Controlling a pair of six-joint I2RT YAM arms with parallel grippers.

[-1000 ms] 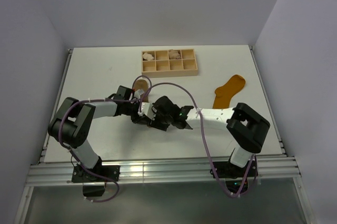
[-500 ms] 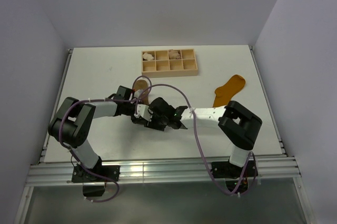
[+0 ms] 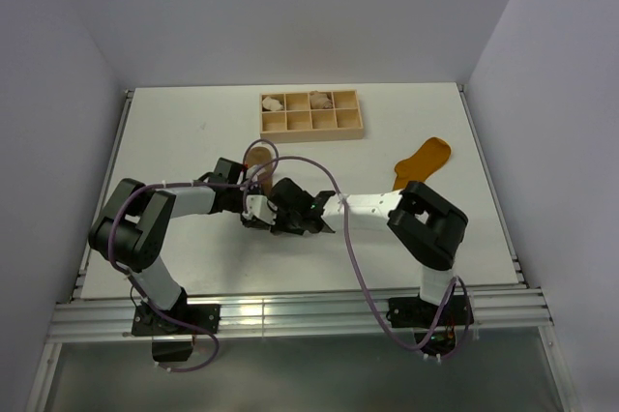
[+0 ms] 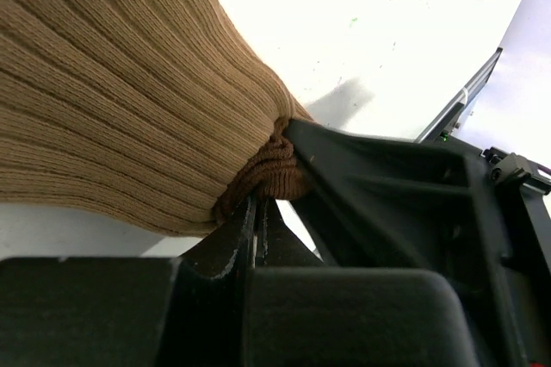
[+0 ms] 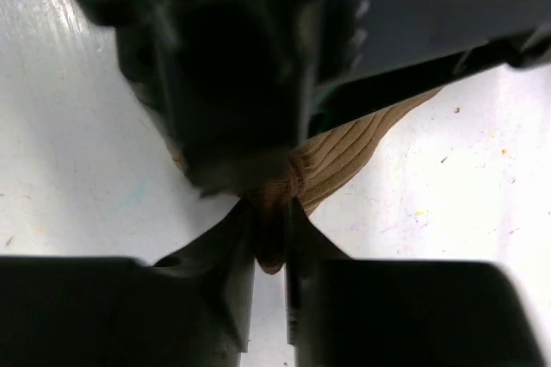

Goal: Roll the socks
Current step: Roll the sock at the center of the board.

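Both arms are right in on the same spot, left of the middle of the worktop (image 3: 174,141). The left gripper (image 4: 260,212) is closed down to a sliver, and a bunched knot of the tan sock (image 4: 112,83) is pinched between its fingers. The ribbed body of the sock fans out wide and flat away from that pinch. The right gripper (image 5: 271,251) comes in nose to nose with it, jaws squeezed tight on the same gathered nub of fabric (the two black gripper bodies look all but touching here). From the right wrist view a tongue of ribbed tan cloth runs out behind the left gripper onto the white surface. From above, the rounded end of the tan sock peeks out just beyond the two wrists, toward the far side.

The wooden tray (image 3: 311,133) sits near the far edge, apart from the sock. The mustard sock (image 3: 422,162) lies well off to the right, close to the right arm's elbow and near the right edge of the worktop. Open white surface stretches to the left of the arms and along the near side.
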